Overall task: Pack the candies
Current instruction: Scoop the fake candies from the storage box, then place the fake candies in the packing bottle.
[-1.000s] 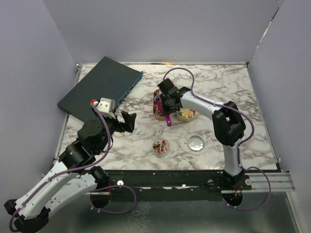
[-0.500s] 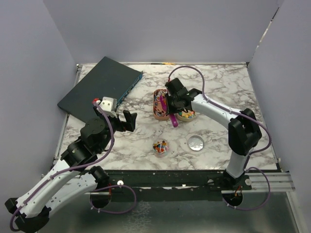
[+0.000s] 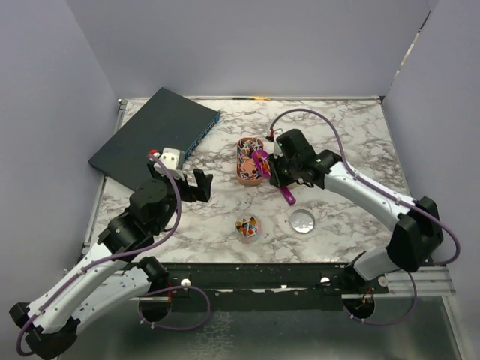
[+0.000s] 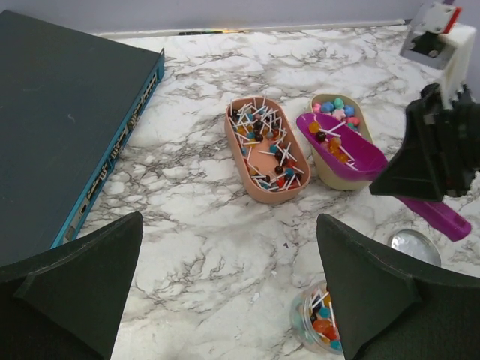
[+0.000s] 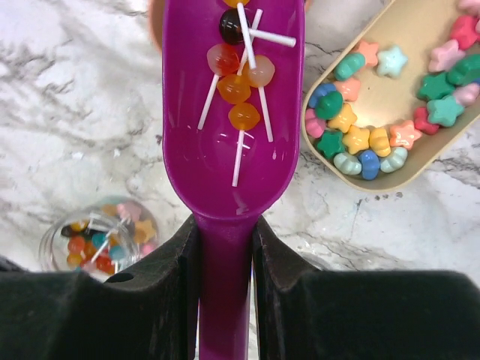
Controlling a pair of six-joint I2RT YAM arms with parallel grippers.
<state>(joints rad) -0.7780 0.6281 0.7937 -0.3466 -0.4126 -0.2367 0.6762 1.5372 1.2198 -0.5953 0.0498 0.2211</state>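
Candies, a few round orange, red and dark pieces on white sticks, lie in the bowl of a purple scoop. The right gripper is clamped on its handle. More of them fill a pink tray, pieces without sticks lie in a beige tray, and a small clear jar is partly filled.

In the top view the scoop's long axis runs from 11 o'clock at the bowl to 5 o'clock at the handle end, and the jar sits near the right gripper at 7 o'clock. The load probably goes there.

The left gripper hovers with its fingers wide apart and empty, at 10 o'clock from the jar and a little farther off.

The right wrist view shows the scoop's contents most plainly. The top view shows the jar's lid lying beside the jar at 3 o'clock.
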